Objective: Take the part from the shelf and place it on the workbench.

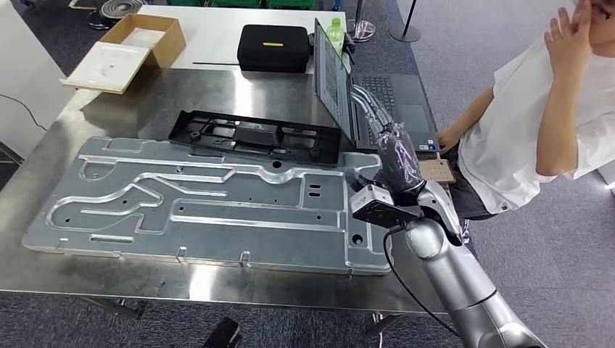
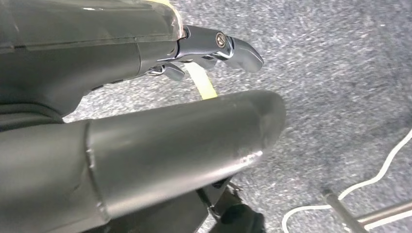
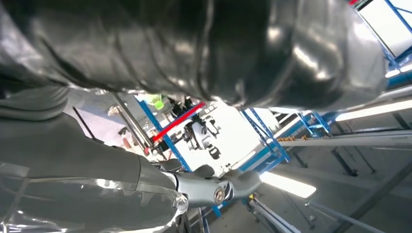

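The right hand [image 1: 398, 161], wrapped in clear film, is raised over the right end of the tabletop [image 1: 217, 94], its fingers pointing up and away from the robot; whether they hold anything or how far they are curled I cannot tell. The large grey metal part [image 1: 203, 203] lies flat on the tabletop just left of and below those fingers, its right edge under the wrist. Beyond the part, left of the fingers, lies a black plastic frame [image 1: 254, 136]. Just behind the fingers stands an open laptop [image 1: 341, 83], and a person in a white shirt [image 1: 529, 138] sits to their right. The left hand [image 2: 145, 97] hangs over grey carpet [image 2: 340, 73], its fingers [image 2: 233, 46] apart from the thumb, holding nothing.
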Tool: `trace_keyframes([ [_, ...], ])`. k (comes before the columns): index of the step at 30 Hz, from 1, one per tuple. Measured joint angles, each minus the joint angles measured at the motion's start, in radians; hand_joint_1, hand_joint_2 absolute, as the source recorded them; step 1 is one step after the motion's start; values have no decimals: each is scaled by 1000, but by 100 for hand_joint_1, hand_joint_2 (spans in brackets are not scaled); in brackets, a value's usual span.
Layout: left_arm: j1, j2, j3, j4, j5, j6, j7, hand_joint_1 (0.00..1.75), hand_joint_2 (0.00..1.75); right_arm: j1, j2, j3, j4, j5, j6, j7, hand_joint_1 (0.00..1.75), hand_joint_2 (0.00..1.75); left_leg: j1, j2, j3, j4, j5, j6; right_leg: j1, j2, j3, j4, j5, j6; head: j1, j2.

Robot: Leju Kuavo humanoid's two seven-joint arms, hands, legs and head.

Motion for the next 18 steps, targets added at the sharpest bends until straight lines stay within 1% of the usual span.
trace_keyframes([
  [1, 0, 1, 0, 0, 0, 0, 0, 0, 0, 1, 0, 0, 0, 0, 0, 0, 0, 0, 5, 0, 23, -20, 21, -7, -6, 0, -15, 10, 4, 5, 0, 0],
  [2, 0, 1, 0, 0, 0, 0, 0, 0, 0, 1, 0, 0, 0, 0, -1, 0, 0, 0, 10, 1, 58, -65, 47, -15, -11, 0, -30, 22, 6, 11, 0, 0],
  [3, -1, 1, 0, 0, 0, 0, 0, 0, 0, 1, 0, 0, -1, 0, -1, 1, 0, 0, 12, 0, 99, -121, 57, -23, -15, 1, -46, 36, 8, 17, -1, 0],
  [4, -1, 1, 0, 0, 0, 0, 0, 0, 0, 1, 0, 0, -1, 0, -1, 1, 0, 0, 12, -2, 126, -166, 63, -22, -16, 1, -61, 51, 8, 24, 0, 0],
  [5, -1, 1, 0, 0, 0, 0, 0, 0, 0, 1, 1, 0, -2, 0, -2, 1, 0, 0, 12, -5, 141, -195, 58, -18, -16, 2, -73, 65, 9, 30, 0, 0],
  [6, -1, 1, 0, 0, 0, 0, 0, 0, 0, 2, 1, 0, -3, 1, -2, 1, 0, 0, 9, -7, 144, -205, 51, -9, -15, 4, -81, 75, 12, 37, 0, 0],
  [7, 0, 2, 0, 0, 0, 0, 0, 0, 0, 3, 1, 0, -3, 1, -3, 2, 0, 0, 7, -8, 137, -202, 54, 4, -15, 4, -85, 81, 16, 41, 1, 0],
  [8, 0, 2, 0, 0, 0, 0, 0, 0, 0, 3, 1, 0, -3, 1, -4, 2, 0, 0, 7, -7, 132, -201, 57, 14, -17, 5, -89, 85, 17, 45, 1, 0],
  [9, 0, 2, 0, 0, 0, 0, 0, 0, 0, 4, 1, 0, -3, 1, -5, 2, 0, 0, 5, -6, 126, -200, 64, 25, -20, 6, -94, 93, 6, 49, 1, 0],
  [10, -1, 2, 0, 0, 0, 0, -1, 0, 0, 4, 1, 0, -3, 1, -6, 2, 0, 0, 4, -4, 119, -201, 71, 35, -23, 7, -104, 117, -20, 52, 1, 0],
  [11, -2, 2, 0, 0, 0, 0, -1, 0, 0, 4, 1, 0, -3, 1, -6, 2, 0, 0, 4, -3, 110, -201, 80, 44, -24, 7, -118, 158, -60, 55, 1, 0],
  [12, -2, 2, 0, 0, 0, 0, -1, 0, 0, 4, 1, 0, -3, 1, -7, 2, 0, 0, 1, -3, 101, -201, 88, 50, -24, 8, -135, 214, -106, 56, 1, 0],
  [13, -2, 2, 0, 0, 0, 0, -1, 0, 0, 4, 1, 0, -3, 1, -7, 2, 0, 0, -2, -3, 91, -201, 95, 53, -24, 8, -151, 276, -145, 56, 1, 0],
  [14, -2, 2, 0, 0, 0, 0, -1, 0, 0, 5, 1, 0, -3, 1, -8, 2, 0, 0, -5, -3, 81, -201, 103, 55, -23, 9, -159, 325, -167, 54, 1, 0],
  [15, -1, 2, 0, 0, 0, 0, -1, 0, 0, 5, 1, 0, -3, 1, -8, 2, 0, 0, -9, -3, 70, -201, 112, 56, -21, 9, -155, 347, -170, 50, 1, 0],
  [16, -1, 2, 0, 0, 0, 0, -1, 0, 0, 5, 1, 0, -3, 1, -8, 2, 0, 0, -13, -3, 59, -201, 120, 56, -17, 10, -133, 336, -157, 42, 1, 0],
  [17, -1, 2, 0, 0, 0, 0, -1, 0, 0, 5, 1, 0, -3, 1, -8, 2, 0, 0, -15, -3, 49, -201, 128, 56, -10, 11, -94, 291, -134, 31, 1, 0],
  [18, -1, 1, 0, 0, 0, 0, -1, 0, 0, 3, 1, 0, -4, 1, -8, 2, 0, 0, -16, -3, 42, -201, 135, 56, -1, 11, -45, 224, -118, 18, 1, 0],
])
